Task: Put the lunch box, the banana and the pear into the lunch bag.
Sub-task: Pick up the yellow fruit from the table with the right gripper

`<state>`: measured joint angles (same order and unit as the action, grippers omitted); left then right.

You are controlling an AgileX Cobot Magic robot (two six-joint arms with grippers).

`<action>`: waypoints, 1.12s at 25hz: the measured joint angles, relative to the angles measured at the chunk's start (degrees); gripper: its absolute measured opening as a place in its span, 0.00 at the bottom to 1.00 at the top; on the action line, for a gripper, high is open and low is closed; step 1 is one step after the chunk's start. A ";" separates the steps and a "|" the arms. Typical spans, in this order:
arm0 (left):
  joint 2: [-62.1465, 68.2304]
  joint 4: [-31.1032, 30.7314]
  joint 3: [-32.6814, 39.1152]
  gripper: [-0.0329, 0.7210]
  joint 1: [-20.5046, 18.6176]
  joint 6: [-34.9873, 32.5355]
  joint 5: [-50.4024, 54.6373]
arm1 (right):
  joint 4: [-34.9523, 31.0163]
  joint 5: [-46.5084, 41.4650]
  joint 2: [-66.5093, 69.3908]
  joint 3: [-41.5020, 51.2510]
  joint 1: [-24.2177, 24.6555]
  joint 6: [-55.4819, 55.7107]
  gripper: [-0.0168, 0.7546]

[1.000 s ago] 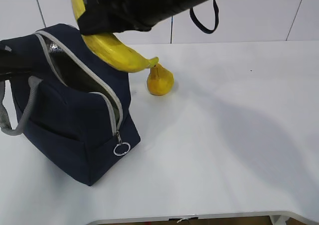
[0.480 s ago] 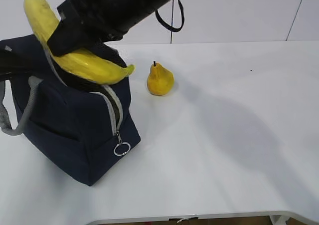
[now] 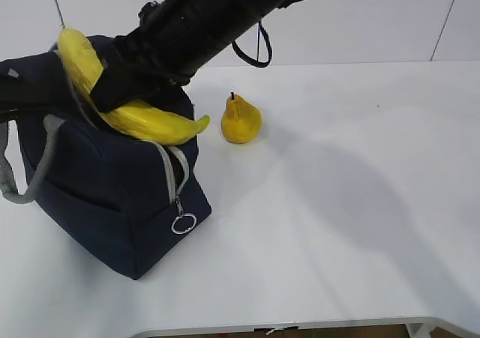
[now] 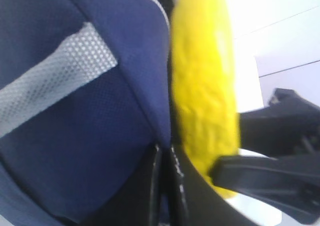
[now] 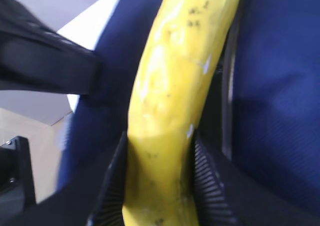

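My right gripper (image 3: 129, 85) is shut on the yellow banana (image 3: 154, 122) and holds it across the open top of the navy lunch bag (image 3: 112, 195). One end of the banana rises at the far left and the other points toward the pear. In the right wrist view the ribbed fingers (image 5: 206, 173) clamp the banana (image 5: 170, 85) above the bag's dark mouth (image 5: 280, 110). My left gripper (image 4: 165, 158) is shut on the bag's rim fabric (image 4: 85, 136), right beside the banana (image 4: 202, 85). The yellow-orange pear (image 3: 241, 121) stands on the table to the right of the bag. The lunch box is the navy bag.
The bag's zipper ring pull (image 3: 182, 223) hangs at its front corner and a grey handle (image 3: 26, 177) loops out on the left. White table (image 3: 352, 203) stretches to the right of the pear. The table's front edge (image 3: 300, 327) runs along the bottom.
The right arm has carried the banana left and down, from above the pear's side to just over the bag's opening. The pear and the bag have stayed put.
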<state>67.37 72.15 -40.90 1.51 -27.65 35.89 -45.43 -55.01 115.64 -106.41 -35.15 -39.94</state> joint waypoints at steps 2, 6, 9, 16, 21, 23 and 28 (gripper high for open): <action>0.00 0.00 0.00 0.02 0.00 0.00 0.01 | 0.83 1.19 0.87 0.00 -0.28 0.16 0.43; 0.00 0.11 0.00 0.02 0.00 0.00 0.01 | 3.04 3.71 1.96 -0.09 -1.71 0.66 0.43; 0.00 0.11 0.00 0.02 0.00 0.00 0.01 | 5.41 5.13 2.97 -0.21 -3.33 2.03 0.43; 0.00 0.11 0.00 0.02 0.00 -0.02 0.01 | 12.59 7.64 5.08 -0.57 -5.22 14.04 0.43; 0.00 0.44 0.00 0.02 0.00 -0.12 0.01 | 19.25 3.57 5.22 -5.26 -5.22 22.98 0.43; 0.00 0.44 0.00 0.02 0.00 -0.12 0.01 | 21.57 0.50 5.22 -8.40 -5.22 26.85 0.43; 0.00 0.44 0.00 0.02 0.00 -0.15 0.01 | 23.42 -4.46 5.22 -15.03 -5.22 35.14 0.43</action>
<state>67.37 72.59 -40.90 1.51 -27.79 35.91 -22.02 -59.47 120.86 -121.44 -40.38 -4.80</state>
